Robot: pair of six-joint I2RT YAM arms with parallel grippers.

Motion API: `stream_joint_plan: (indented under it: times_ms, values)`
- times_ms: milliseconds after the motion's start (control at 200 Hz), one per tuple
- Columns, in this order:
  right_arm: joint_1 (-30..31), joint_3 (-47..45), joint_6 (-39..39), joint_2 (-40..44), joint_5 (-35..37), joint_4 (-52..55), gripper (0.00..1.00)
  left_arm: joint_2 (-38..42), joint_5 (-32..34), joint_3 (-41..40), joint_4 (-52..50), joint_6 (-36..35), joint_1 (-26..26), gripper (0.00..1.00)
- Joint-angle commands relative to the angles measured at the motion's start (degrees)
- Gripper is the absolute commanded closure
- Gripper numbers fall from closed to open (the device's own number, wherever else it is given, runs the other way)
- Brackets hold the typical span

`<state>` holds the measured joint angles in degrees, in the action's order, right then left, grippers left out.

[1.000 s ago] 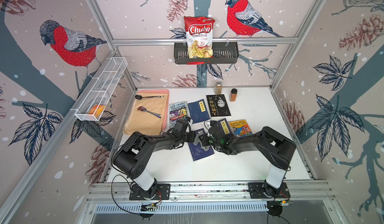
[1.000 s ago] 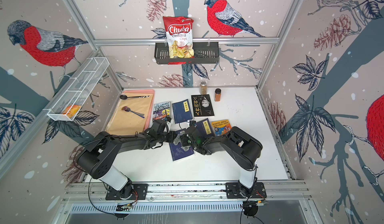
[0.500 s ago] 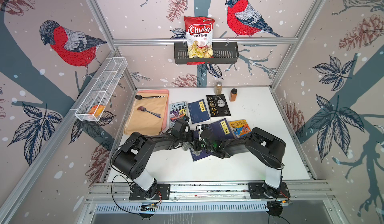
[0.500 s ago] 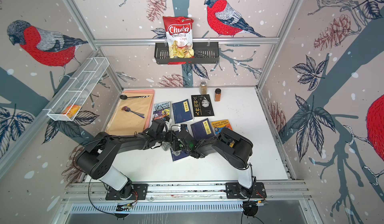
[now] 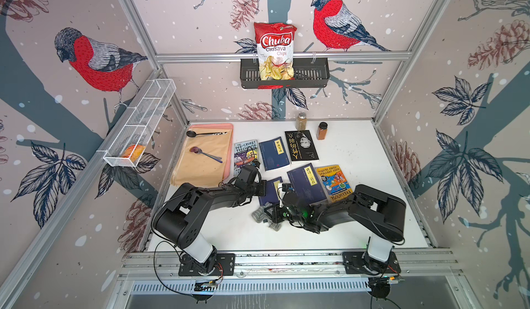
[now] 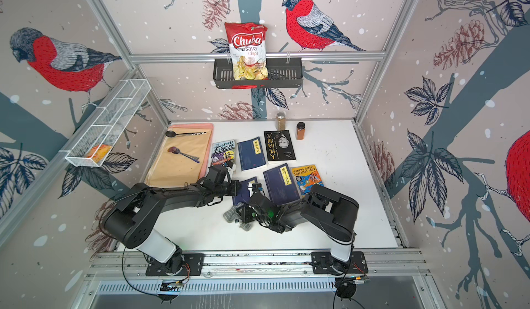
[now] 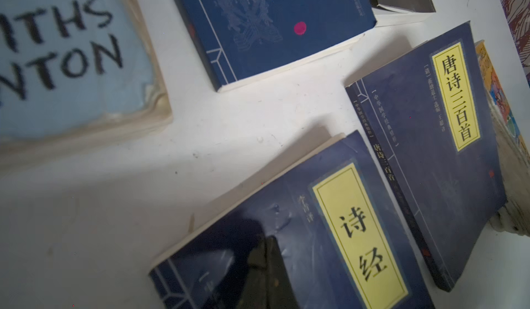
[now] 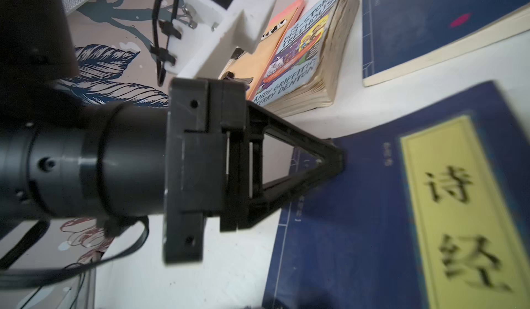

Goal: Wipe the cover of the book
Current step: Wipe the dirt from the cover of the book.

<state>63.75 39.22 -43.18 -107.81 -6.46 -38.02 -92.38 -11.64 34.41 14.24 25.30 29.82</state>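
Both clamped closed | left pincer [image 8: 335, 157] tip on book [image 7: 286, 221] | right pincer [image 5: 271, 214] clutching cloth [image 5: 259, 215] | bigger book [image 7: 430, 155] just beside

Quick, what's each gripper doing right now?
Left gripper: closed, empty, tip resting on the book.
Right gripper: closed on the cloth.

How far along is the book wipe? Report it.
Done: left gripper is shut, pinning the blue book near a corner. In hand: right gripper grips the grey cloth at the book's near edge. Left: strokes across the cover; cleanliness cannot be told.
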Motion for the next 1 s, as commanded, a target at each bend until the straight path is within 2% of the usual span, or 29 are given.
stream_joint_plan:
  times_ms: [0, 310, 480, 650, 810, 991]
  values:
    - [-2.5, 2.8, 3.2, -4.3, 1.1, 17.7, 0.97, -1.5, 1.6, -0.8, -12.3, -0.1, -0.6, 1.00]
    - [2.9, -4.8, 0.3, 0.5, 0.7, 16.5, 0.96, -3.7, 0.6, -0.2, -10.8, -0.4, -1.0, 1.00]
    - [-3.6, -2.8, 2.0, -3.3, -0.9, 14.2, 0.96, -1.3, -2.0, 0.3, -10.5, -1.1, -1.0, 1.00]
    - [-8.7, 3.8, 6.2, -8.0, -2.9, 15.5, 0.97, 4.8, 0.0, 3.2, -14.3, -1.4, -1.0, 1.00]
    - [-11.1, 8.0, 8.6, -10.1, -4.5, 16.9, 0.96, 11.5, 1.0, 1.7, -15.4, -0.2, -1.0, 1.00]
    - [-12.5, 10.3, 10.0, -10.8, -6.9, 17.9, 0.96, 15.7, -1.5, -1.8, -15.3, 0.5, -0.1, 1.00]
